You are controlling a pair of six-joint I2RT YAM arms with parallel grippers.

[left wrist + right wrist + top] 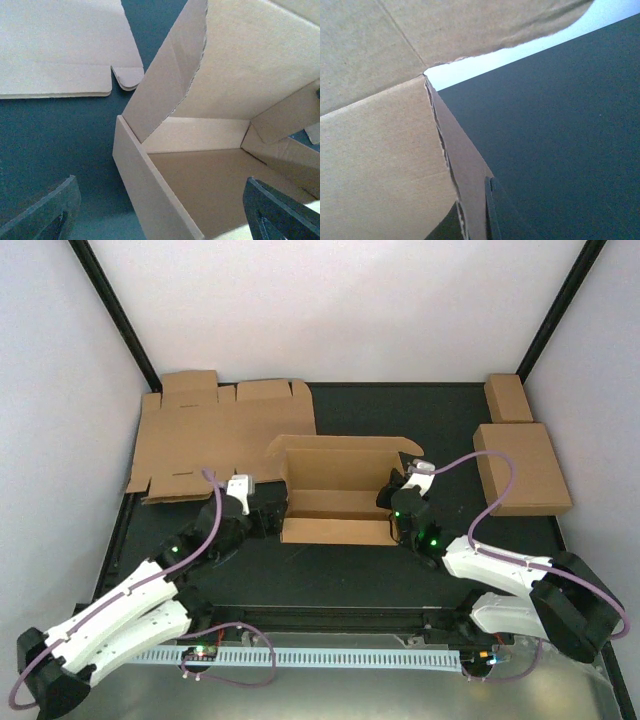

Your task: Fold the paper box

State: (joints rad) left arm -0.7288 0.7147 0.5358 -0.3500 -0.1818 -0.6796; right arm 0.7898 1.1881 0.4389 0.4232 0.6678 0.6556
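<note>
Now | left gripper (276, 518) wide astride paper box (335, 502) edge | right gripper (396, 502) pinches wall

no legible text, no labels, no brands, no numbers

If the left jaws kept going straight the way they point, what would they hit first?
The paper box: the left gripper, jaws open, straddles its side wall, so that wall's edge likely comes first; depth is unclear.

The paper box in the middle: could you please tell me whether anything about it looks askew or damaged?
Yes. The box is only half-folded: in the left wrist view one flap stands tilted rather than upright, and its free edge looks ragged. No tear shows.
</note>
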